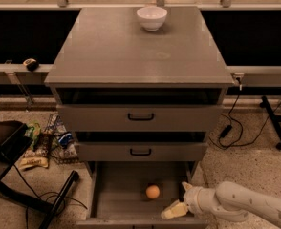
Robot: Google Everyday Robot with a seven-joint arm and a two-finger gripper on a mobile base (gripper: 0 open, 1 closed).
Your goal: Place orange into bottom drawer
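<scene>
Nearest the camera, the white arm [245,206] is seen reaching in from the lower right. The claw [176,200] is held at the front right corner of the bottom drawer [107,194], which is pulled well out. The claw is spread: one pale finger [173,211] is pointed down-left along the drawer's front edge, the other is raised near the right wall, and nothing is pinched between them. The orange [153,191] is found lying on the drawer floor, just left of the claw and apart from it. Above, the middle drawer [140,151] and the top drawer [140,117] are shown, each with a black handle and a dark gap over it. Farther back, a white bowl [152,17] is set upright near the far edge of the bench [131,51].
</scene>
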